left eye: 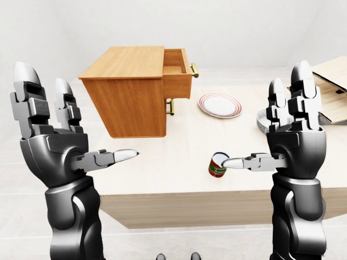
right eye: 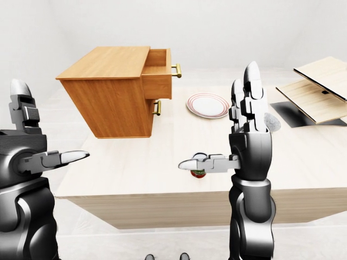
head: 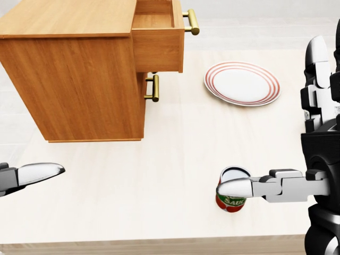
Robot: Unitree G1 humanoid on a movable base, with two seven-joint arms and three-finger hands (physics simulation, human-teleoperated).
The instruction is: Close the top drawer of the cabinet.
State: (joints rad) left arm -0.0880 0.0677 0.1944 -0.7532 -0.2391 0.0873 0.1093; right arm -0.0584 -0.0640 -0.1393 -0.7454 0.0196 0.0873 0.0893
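A wooden cabinet (head: 79, 79) stands on the table at the upper left of the head view. Its top drawer (head: 158, 40) is pulled out to the right, with a brass handle (head: 192, 22). The lower drawer's handle (head: 154, 88) sits flush below it. My left hand (left eye: 54, 127) is raised and open at the left of the left-eye view, well short of the cabinet. My right hand (left eye: 295, 130) is raised and open at the right, thumb reaching over a tomato sauce can (head: 232, 197). Neither hand touches the drawer.
A red-rimmed white plate (head: 242, 83) lies on the pale table (head: 159, 175) right of the cabinet. A patterned bowl (right eye: 269, 122) shows behind my right hand. A rack with slanted light-wood boards stands at the far right. The table's near edge (left eye: 206, 190) runs below the can.
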